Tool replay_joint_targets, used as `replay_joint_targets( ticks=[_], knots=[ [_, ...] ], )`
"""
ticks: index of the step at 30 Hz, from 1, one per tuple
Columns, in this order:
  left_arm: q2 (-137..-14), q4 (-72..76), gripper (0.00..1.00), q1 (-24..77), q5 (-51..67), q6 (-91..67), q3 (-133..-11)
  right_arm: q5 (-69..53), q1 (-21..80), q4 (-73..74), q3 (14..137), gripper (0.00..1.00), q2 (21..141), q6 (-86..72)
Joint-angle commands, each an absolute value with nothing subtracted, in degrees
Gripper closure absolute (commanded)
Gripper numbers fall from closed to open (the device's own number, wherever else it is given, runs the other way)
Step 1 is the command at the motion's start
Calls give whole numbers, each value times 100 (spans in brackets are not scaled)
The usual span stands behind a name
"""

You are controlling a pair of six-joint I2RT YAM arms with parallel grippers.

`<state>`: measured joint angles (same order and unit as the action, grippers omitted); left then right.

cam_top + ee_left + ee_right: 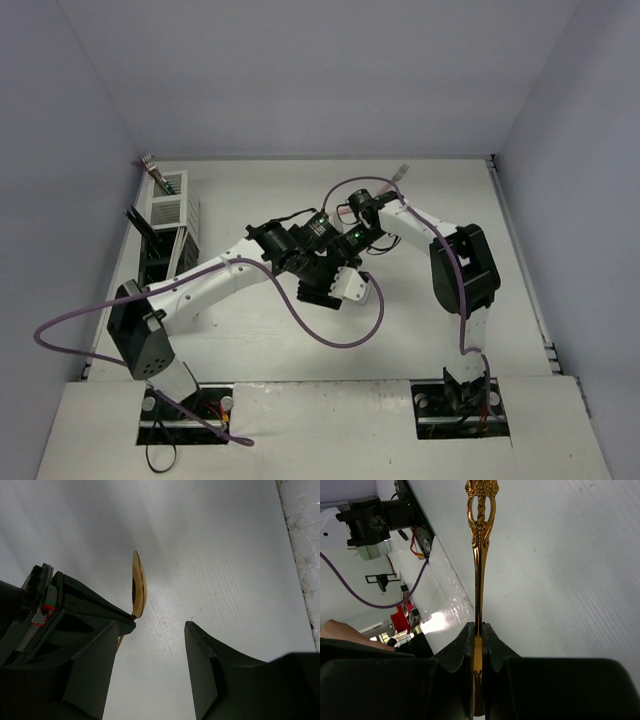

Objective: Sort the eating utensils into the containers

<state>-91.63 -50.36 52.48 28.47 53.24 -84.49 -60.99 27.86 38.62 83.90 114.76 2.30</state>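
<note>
Bent inward toward each other, wrists close together: left arm (200,280) and right arm (462,262). Parted jaws on left gripper (160,622); right gripper (478,630) clamped on gold spoon (479,555).

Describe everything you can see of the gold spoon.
The gold spoon looks like shiny polished metal. Its slim handle ends in an ornate, pierced scrollwork tip. The right gripper holds it off the table, jaws shut on the handle, the tip pointing away from the wrist. In the left wrist view its bowl shows edge-on beside one finger of the left gripper, whose jaws stand apart. Whether they touch cannot be told.
</note>
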Motion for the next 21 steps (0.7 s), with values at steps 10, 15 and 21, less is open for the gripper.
replay_joint_targets(
  ticks=[10, 15, 21],
  knots=[
    [-9841, -5106, 51, 5340, 3045, 5516, -9134, -6572, 2839, 4034, 8385, 100, 10881, 13],
    [-10054, -5106, 66, 5340, 3050, 5372, -9256, -6690, 2839, 4034, 8357, 100, 10843, 12],
    [-10121, -5106, 77, 5358, 3104, 5127, -9253, -6795, 2839, 4046, 8290, 97, 10732, 138]
  ],
)
